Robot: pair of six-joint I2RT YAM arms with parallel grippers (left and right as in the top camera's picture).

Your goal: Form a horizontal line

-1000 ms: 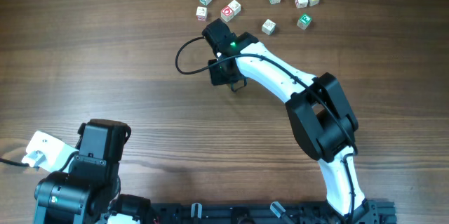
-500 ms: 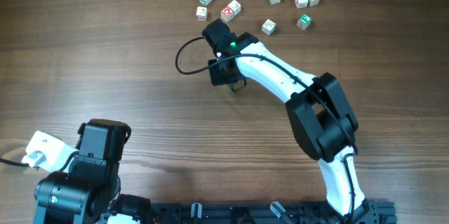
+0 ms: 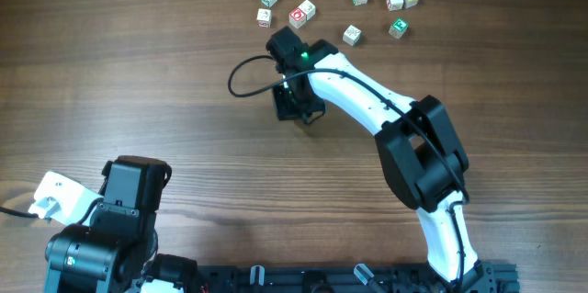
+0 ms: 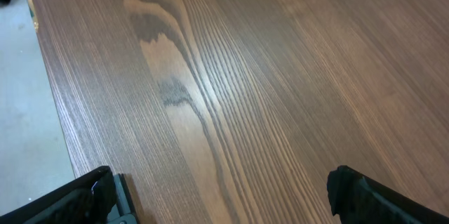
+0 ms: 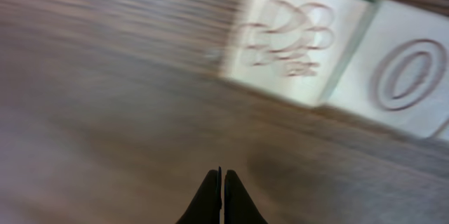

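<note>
Letter cubes point(image 5: 302, 38) abut, one marked O; right end effector point(image 5: 221, 175) closed empty, left end effector point(image 4: 223, 185) spread.

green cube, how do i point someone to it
In the overhead view, cubes scatter near the top of the wooden table. The green cube lies at their right end, just below a pair. It alone has a green top face.

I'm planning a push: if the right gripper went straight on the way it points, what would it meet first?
Probably the pale cube with the faint pink drawing, near its left edge. The right gripper, shut, aims close to that edge, so it might slip past.
</note>
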